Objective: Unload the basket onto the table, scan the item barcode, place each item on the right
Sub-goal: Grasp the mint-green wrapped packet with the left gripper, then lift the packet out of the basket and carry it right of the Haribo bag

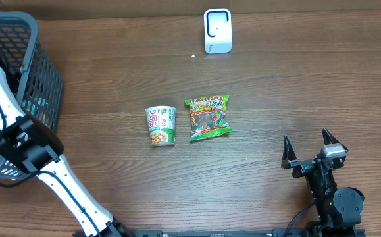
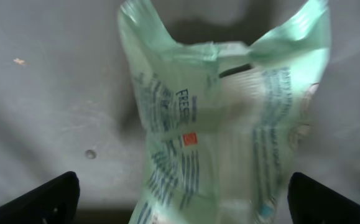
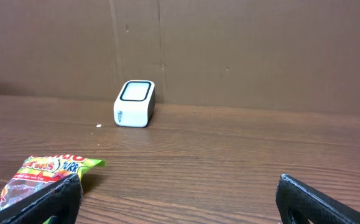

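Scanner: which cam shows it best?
Right wrist. The scanner stands unobstructed near frame centre, with its side and dark-rimmed top face both visible. Overhead also shows it clearly, but only from above, at the far edge of the table. Left wrist shows none of it, just a translucent green bag.

Soft, even light from above gives a sharp overhead view, with only faint short shadows on the desk [image 1: 276, 99] ahead of the right hand [image 1: 306, 146]. The left wrist view is washed out and blurred: the pale green bag [image 2: 223, 124] just ahead of the left hand [image 2: 186, 208] is out of focus, its print smeared, a dull shadow behind its top. The right wrist view is dimmer and warm, crisp far ahead of the hand, its dark fingers [image 3: 36, 202] soft-edged.
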Action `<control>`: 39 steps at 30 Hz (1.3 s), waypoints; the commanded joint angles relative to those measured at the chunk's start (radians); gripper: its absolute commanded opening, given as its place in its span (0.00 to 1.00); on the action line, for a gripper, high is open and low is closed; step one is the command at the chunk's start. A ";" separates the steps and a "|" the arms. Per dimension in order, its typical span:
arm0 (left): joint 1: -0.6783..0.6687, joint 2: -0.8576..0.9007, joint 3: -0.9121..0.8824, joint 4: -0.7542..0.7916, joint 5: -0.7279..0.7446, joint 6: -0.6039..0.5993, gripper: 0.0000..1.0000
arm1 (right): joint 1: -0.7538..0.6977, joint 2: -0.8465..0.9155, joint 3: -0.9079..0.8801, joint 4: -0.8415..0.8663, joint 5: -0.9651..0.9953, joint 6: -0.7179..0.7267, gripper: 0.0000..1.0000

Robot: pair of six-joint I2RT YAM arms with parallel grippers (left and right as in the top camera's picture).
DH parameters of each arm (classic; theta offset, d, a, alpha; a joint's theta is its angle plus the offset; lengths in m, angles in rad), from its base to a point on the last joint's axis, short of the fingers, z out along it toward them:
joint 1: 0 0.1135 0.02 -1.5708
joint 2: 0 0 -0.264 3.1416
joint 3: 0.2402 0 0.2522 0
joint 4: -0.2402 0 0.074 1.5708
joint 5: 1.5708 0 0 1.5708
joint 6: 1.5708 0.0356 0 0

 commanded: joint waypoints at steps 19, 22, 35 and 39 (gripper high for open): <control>-0.003 0.008 0.106 -0.105 0.002 0.028 0.04 | -0.007 -0.007 -0.010 0.005 0.005 0.003 1.00; -0.003 -0.039 0.210 -0.152 0.002 0.031 0.04 | -0.006 -0.007 -0.010 0.005 0.005 0.002 1.00; -0.043 -0.524 0.458 -0.221 0.159 0.157 0.04 | -0.006 -0.007 -0.010 0.005 0.005 0.003 1.00; -0.129 -0.653 0.438 -0.221 0.218 0.204 0.04 | -0.006 -0.007 -0.010 0.005 0.005 0.003 1.00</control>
